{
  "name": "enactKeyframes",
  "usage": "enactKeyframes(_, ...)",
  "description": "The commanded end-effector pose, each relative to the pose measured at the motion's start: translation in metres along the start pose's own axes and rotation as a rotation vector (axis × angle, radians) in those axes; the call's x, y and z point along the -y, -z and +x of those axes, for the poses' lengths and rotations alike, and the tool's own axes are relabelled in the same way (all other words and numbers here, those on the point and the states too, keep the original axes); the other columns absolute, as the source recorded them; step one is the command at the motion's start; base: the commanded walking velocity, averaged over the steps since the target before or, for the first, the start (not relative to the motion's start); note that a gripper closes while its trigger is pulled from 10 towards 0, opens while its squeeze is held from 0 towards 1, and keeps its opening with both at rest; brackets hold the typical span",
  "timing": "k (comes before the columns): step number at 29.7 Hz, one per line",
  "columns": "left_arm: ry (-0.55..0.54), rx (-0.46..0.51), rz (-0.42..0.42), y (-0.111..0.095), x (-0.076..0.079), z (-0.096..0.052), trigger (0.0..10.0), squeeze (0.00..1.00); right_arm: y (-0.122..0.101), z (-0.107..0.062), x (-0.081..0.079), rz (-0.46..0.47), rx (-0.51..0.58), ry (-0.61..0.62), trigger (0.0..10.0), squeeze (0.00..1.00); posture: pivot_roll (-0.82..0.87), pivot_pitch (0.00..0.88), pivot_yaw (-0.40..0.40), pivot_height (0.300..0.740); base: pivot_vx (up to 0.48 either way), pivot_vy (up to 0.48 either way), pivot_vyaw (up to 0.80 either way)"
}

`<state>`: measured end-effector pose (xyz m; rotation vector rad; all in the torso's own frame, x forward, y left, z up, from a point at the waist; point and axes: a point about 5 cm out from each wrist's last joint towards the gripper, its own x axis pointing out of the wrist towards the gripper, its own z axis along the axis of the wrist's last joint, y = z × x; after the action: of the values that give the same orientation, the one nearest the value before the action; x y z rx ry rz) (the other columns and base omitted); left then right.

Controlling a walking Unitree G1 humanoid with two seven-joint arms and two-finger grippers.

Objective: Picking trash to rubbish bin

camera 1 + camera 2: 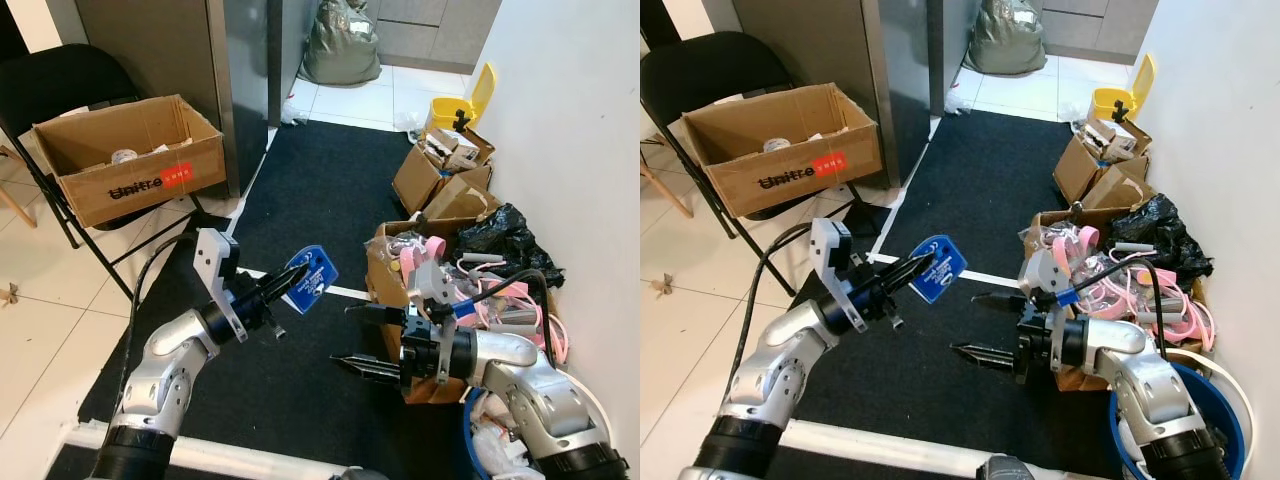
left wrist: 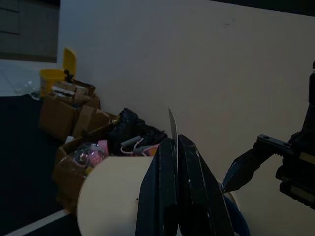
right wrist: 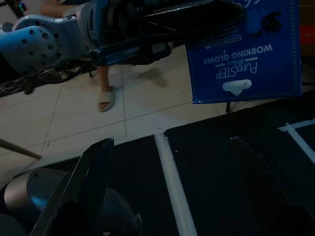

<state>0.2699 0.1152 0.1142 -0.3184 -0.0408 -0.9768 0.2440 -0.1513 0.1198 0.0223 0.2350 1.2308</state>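
My left gripper [image 1: 297, 273] is shut on a blue glove packet [image 1: 309, 280], held up over the dark carpet. In the left wrist view its fingers [image 2: 189, 182] pinch the packet's thin edge [image 2: 172, 123]. My right gripper [image 1: 966, 323] hangs open just right of the packet, its two fingers wide apart and empty. In the right wrist view the packet [image 3: 246, 54] reads "working gloves", with the left gripper [image 3: 172, 19] clamped on it. A blue rubbish bin [image 1: 1230, 420] with a white rim stands at the near right, under my right arm.
A cardboard box [image 1: 130, 150] rests on a black folding chair at the left. Open boxes of clutter [image 1: 440, 170], a black bag [image 1: 505, 235] and a yellow bin [image 1: 460, 105] line the right wall. A person's sandalled foot [image 3: 106, 98] stands on the tiles.
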Motion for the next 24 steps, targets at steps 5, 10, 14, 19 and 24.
enactKeyframes(5,0.011,0.006,-0.013,-0.0005,0.0017,0.0019,10.0,0.00,-0.0043,-0.0022,0.0006,-0.012,0.020,0.010,10.0,0.00,0.00,0.000,-0.014,0.740,0.451,0.000,0.00)
enactKeyframes(10,0.015,0.007,-0.012,-0.0012,0.0015,0.0016,10.0,0.00,-0.0063,-0.0018,0.0018,-0.016,0.032,0.019,10.0,0.00,0.00,0.000,-0.012,0.740,0.480,0.000,0.00)
enactKeyframes(14,0.015,0.008,-0.010,-0.0016,0.0012,0.0013,10.0,0.00,-0.0073,-0.0019,0.0021,-0.011,0.045,0.023,10.0,0.00,0.00,0.000,-0.014,0.740,0.480,0.000,0.00)
enactKeyframes(19,0.015,0.009,-0.009,-0.0017,0.0012,0.0013,10.0,0.00,-0.0078,-0.0022,0.0022,-0.013,0.049,0.022,10.0,0.00,0.00,0.000,-0.014,0.740,0.480,0.000,0.00)
enactKeyframes(24,0.014,0.008,-0.008,-0.0009,0.0009,0.0011,10.0,0.00,-0.0083,-0.0024,0.0024,-0.021,0.061,0.017,10.0,0.00,0.01,0.000,-0.016,0.740,0.480,0.000,0.00)
